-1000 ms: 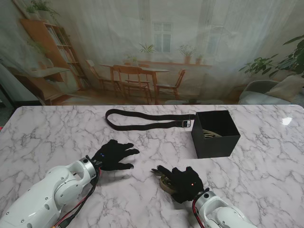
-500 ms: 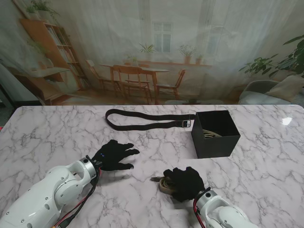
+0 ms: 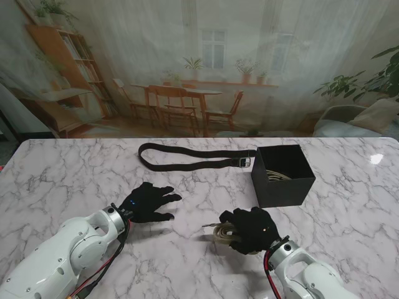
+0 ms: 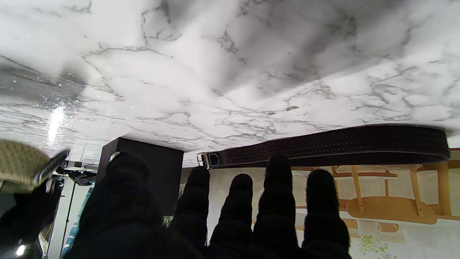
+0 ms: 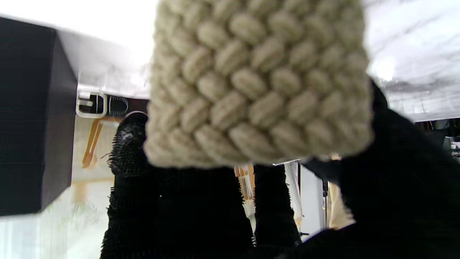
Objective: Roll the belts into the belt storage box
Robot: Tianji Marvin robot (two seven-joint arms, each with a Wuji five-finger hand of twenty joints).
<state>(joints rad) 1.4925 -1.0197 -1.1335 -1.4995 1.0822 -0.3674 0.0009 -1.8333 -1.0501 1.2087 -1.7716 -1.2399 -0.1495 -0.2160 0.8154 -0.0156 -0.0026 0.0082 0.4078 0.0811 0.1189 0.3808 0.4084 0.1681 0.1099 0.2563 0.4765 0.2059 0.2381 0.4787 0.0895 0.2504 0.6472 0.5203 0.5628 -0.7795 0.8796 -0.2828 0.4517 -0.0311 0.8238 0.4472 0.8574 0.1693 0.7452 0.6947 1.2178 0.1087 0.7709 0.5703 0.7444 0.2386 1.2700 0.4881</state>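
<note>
We hold the rolled beige woven belt (image 3: 223,233) in the right hand (image 3: 250,229), fingers wrapped around the coil; the right wrist view confirms the grasp, with the beige weave (image 5: 258,82) filling the frame and black fingertips (image 5: 133,144) pressed against it. The coil sits near the table's near edge, at about 7 o'clock from the black belt storage box (image 3: 282,175), and a short free end (image 3: 211,224) sticks out of the roll toward 9 o'clock. The step in hand, as we judge it, is carrying this roll to the box. We keep the fingers firmly closed so that the coil does not spring open, lift it clear of the marble table (image 3: 75,174) before travelling, and move toward 1 o'clock until the hand is over the box opening. The box already holds a light-coloured coil (image 3: 277,175), so we lower the roll into the free space beside it, with the loose end tucked against a wall, and let go only once the roll is seated. The left hand (image 3: 149,202) hovers above the table with fingers spread, holding nothing, well clear of the path. The dark belt (image 3: 187,164) lies unrolled beyond, its buckle (image 3: 245,162) just beside the box's left wall; we judge that it comes next.
</note>
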